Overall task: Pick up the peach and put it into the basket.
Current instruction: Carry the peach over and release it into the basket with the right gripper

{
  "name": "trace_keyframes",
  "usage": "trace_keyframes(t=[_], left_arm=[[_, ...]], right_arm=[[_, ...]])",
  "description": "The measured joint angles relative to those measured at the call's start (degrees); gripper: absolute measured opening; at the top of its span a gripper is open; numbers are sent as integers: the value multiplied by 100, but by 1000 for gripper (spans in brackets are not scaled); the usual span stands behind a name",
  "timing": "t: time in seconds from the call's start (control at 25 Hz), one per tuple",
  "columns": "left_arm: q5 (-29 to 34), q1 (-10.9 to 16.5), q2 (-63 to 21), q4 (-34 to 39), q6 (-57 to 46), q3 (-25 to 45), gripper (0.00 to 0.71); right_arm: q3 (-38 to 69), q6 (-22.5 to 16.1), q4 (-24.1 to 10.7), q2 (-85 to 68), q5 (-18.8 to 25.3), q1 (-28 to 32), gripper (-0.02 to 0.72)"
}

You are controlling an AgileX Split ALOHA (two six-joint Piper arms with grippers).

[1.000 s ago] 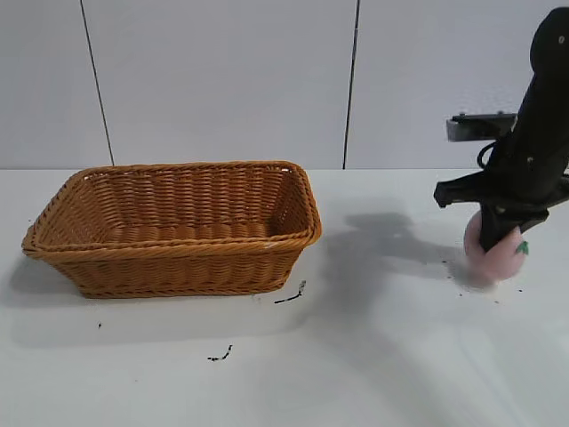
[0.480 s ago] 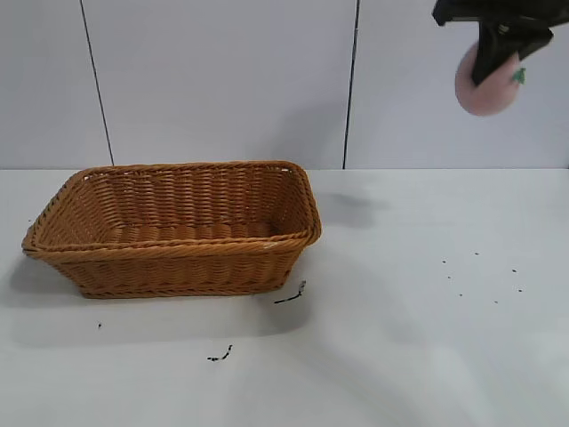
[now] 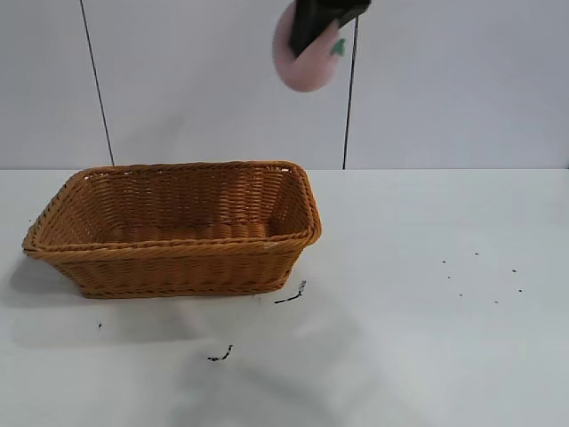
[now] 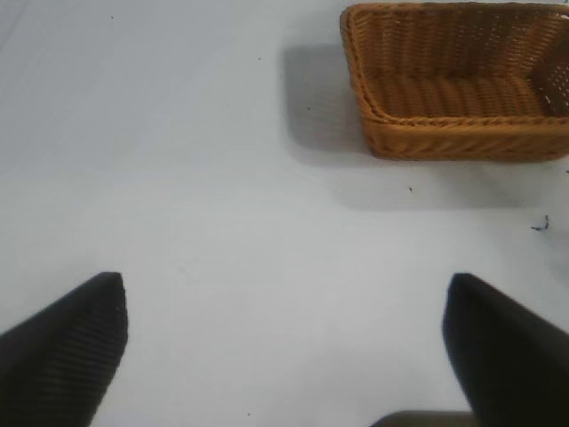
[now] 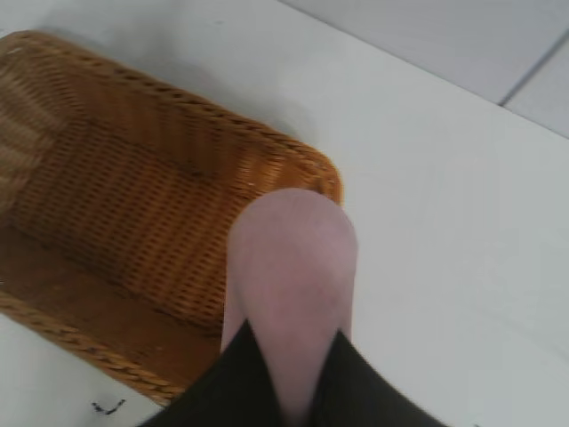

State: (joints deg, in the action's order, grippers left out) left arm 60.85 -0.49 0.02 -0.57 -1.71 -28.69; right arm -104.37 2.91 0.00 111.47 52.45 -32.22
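1. My right jaws [image 3: 313, 36] are clamped tight on the peach [image 3: 307, 60], a soft pink fruit with a small green leaf mark. I hold it high in the air, near the top of the exterior view.

2. The basket [image 3: 173, 245], a large orange-brown wicker one with a thick braided rim, sits on the white counter [image 3: 427, 338]. The peach hangs well above it, roughly over the basket's end nearest my right arm. From my right wrist view the peach [image 5: 289, 276] overlaps that end's rim, with the open basket [image 5: 116, 178] beyond it.

3. My left jaws [image 4: 284, 351] stand wide apart and hold nothing, high over bare counter. The basket [image 4: 458, 133] lies well away from them.

4. What could go wrong, as I judge it: the peach is round and soft and I pinch only a narrow part of it, so it could squirt out of my grip during travel.

5. If I let go here, the peach may strike the braided rim and bounce onto the counter, since it appears closer to that end than to the middle.

6. A release from this height could also make it bounce out of the shallow, flaring basket. Lowering first would be safer.

7. I see no brands, labels or readable writing. A few small dark specks [image 3: 480, 276] mark the counter.
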Motion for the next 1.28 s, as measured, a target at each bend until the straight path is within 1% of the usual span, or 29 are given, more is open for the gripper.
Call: trace_keyframes(t=[0.08, 0.24, 0.4, 0.52, 0.6, 0.72, 0.76, 0.8, 0.88, 0.96, 1.04, 1.08, 1.12, 1.28], left_arm=[[0, 0, 0, 0, 0, 0, 693], [0, 0, 0, 0, 0, 0, 693], [0, 0, 0, 0, 0, 0, 693], [0, 0, 0, 0, 0, 0, 693], [0, 0, 0, 0, 0, 0, 693], [0, 0, 0, 0, 0, 0, 693], [0, 0, 0, 0, 0, 0, 693], [0, 0, 0, 0, 0, 0, 693], [0, 0, 0, 0, 0, 0, 693], [0, 0, 0, 0, 0, 0, 693], [0, 0, 0, 0, 0, 0, 693], [0, 0, 0, 0, 0, 0, 693], [0, 0, 0, 0, 0, 0, 693], [0, 0, 0, 0, 0, 0, 693]], right_arm=[[0, 0, 0, 232, -255, -253, -15], [0, 0, 0, 810, -888, -534, -15], [0, 0, 0, 1482, -1538, -574, -15], [0, 0, 0, 1873, -1927, -574, -15], [0, 0, 0, 2067, -2129, -574, -15], [0, 0, 0, 2165, -2227, -574, 6], [0, 0, 0, 2165, -2232, -574, 38], [0, 0, 0, 2165, -2244, -574, 88], [0, 0, 0, 2165, -2250, -574, 229], [0, 0, 0, 2165, -2163, -574, 442], [0, 0, 0, 2144, -2063, -574, 594], [0, 0, 0, 2127, -2019, -574, 635], [0, 0, 0, 2092, -1989, -574, 659], [0, 0, 0, 1815, -1899, -574, 688]])
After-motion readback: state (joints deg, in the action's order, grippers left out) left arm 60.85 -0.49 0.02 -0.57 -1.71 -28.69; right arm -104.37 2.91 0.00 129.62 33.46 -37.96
